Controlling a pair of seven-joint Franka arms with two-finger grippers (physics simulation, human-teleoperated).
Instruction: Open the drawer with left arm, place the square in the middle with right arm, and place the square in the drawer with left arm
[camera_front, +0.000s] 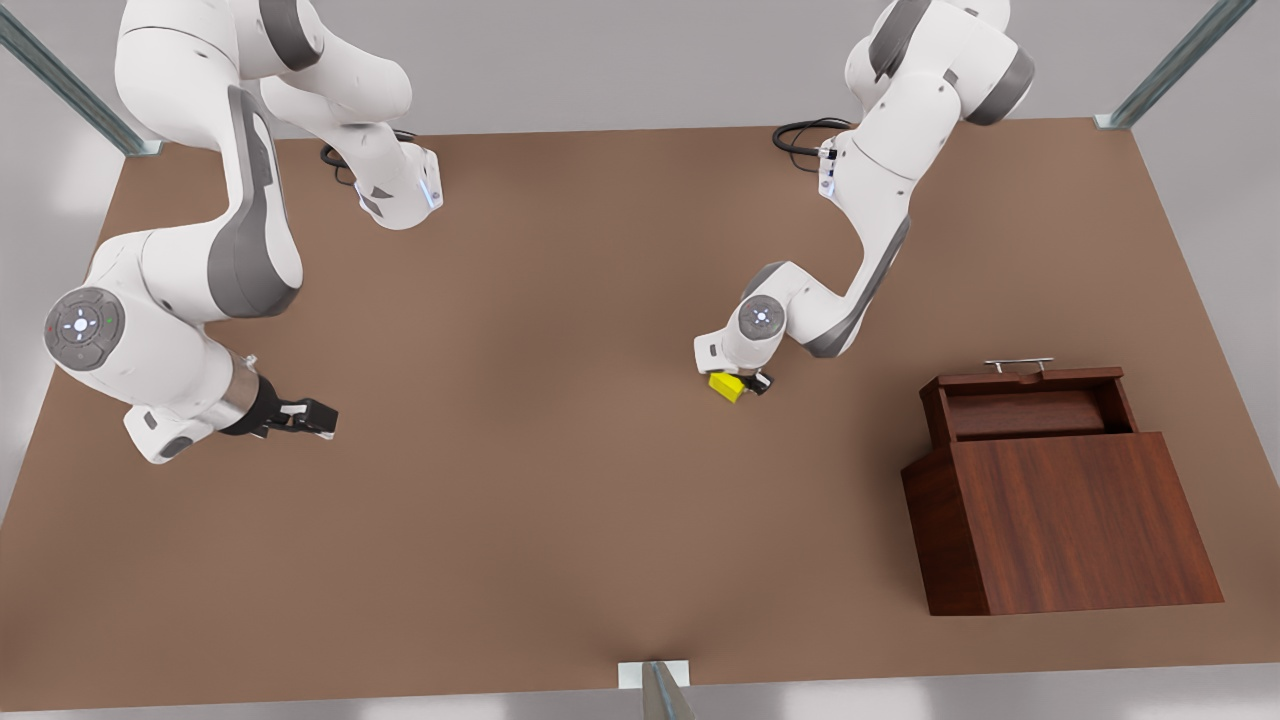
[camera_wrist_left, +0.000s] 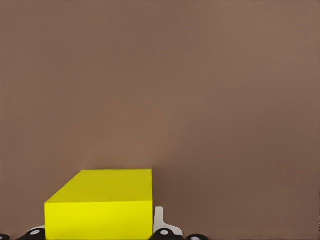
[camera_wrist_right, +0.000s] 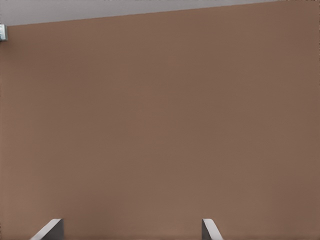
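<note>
Front view: the drawer (camera_front: 1030, 400) is pulled out of the wooden box (camera_front: 1075, 520), handle (camera_front: 1018, 364) on the far side, tray bare inside. The yellow square (camera_front: 727, 386) sits on the table (camera_front: 520, 480) around the middle, well apart from the box toward the front view's left. The left gripper (camera_front: 752, 384) is down at the square, fingers touching or nearly touching it; from here I can't tell whether they have closed. The right gripper (camera_front: 318, 417) hangs low over bare table at the front view's left, far from the square, fingers apart, holding nothing. That arm is waiting.

Left wrist view: the square (camera_wrist_left: 107, 205) sits right at the gripper, one fingertip (camera_wrist_left: 159, 222) tight against its side. The other finger is hidden behind the cube, so clamped or just closing: can't tell. The square looks to rest flat on the table, not lifted.

Right wrist view: two fingertips (camera_wrist_right: 50, 230) spread wide with bare tabletop between them.

Judgement: steps one and two look done, with the drawer out and the square in the middle. In hand is the left arm's pickup. Next it needs a confirmed squeeze, a straight lift clear of the table, a carry toward the front view's right over the drawer's front lip, then a lowering into the tray before release.
</note>
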